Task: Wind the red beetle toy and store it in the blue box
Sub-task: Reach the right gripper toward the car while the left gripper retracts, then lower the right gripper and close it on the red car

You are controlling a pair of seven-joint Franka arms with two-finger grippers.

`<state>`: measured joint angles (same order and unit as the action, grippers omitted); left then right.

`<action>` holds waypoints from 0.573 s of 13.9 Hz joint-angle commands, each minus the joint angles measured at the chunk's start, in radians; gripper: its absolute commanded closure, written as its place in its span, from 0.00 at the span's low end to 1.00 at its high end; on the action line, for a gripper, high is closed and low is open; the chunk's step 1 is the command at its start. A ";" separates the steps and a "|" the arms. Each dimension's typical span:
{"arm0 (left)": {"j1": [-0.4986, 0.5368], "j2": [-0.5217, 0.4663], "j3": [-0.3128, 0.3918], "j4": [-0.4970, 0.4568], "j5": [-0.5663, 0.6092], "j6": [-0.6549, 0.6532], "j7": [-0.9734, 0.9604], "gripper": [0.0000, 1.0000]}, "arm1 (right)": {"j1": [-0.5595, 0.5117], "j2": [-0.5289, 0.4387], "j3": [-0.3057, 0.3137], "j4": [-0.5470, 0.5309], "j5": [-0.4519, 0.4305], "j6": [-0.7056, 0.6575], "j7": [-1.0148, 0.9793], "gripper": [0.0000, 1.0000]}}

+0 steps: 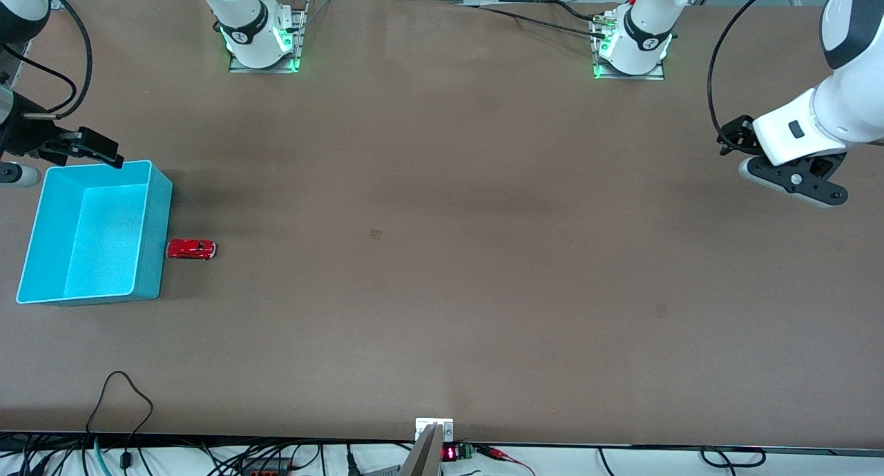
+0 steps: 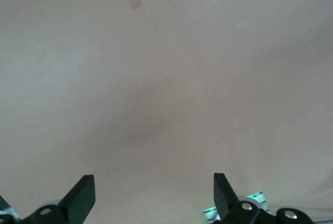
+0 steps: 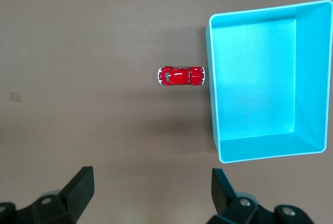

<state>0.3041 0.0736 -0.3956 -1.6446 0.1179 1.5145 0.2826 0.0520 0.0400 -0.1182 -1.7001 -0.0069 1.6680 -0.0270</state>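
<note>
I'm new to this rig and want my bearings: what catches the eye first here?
The blue box stands out, empty, at the right arm's end of the table. The tiny red beetle toy sits beside its wall, toward the table's middle. The right tool hangs open over the box's rim; the left tool waits open at the left arm's end.

High front view, two downward wrist views

Even overhead light, soft shadows; left wrist view looks hazy.
</note>
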 commanded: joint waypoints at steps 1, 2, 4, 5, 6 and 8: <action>0.013 0.014 -0.003 0.031 -0.067 -0.028 -0.095 0.00 | 0.003 0.069 0.003 0.039 0.002 0.012 -0.011 0.00; 0.007 0.014 0.003 0.032 -0.073 -0.028 -0.129 0.00 | 0.008 0.104 0.008 0.052 0.004 0.019 -0.011 0.00; -0.117 0.002 0.122 0.028 -0.075 -0.036 -0.193 0.00 | 0.026 0.179 0.008 0.088 0.004 0.074 -0.020 0.00; -0.216 -0.001 0.229 0.029 -0.082 -0.049 -0.209 0.00 | 0.026 0.208 0.008 0.095 0.004 0.100 -0.039 0.00; -0.241 -0.003 0.286 0.031 -0.124 -0.048 -0.211 0.00 | 0.028 0.230 0.006 0.096 0.001 0.128 -0.065 0.00; -0.256 -0.006 0.337 0.022 -0.159 -0.021 -0.224 0.00 | 0.022 0.277 0.006 0.096 0.002 0.177 -0.125 0.00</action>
<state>0.0861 0.0730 -0.1333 -1.6365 -0.0053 1.4933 0.0804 0.0801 0.2682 -0.1090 -1.6402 -0.0060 1.8256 -0.0889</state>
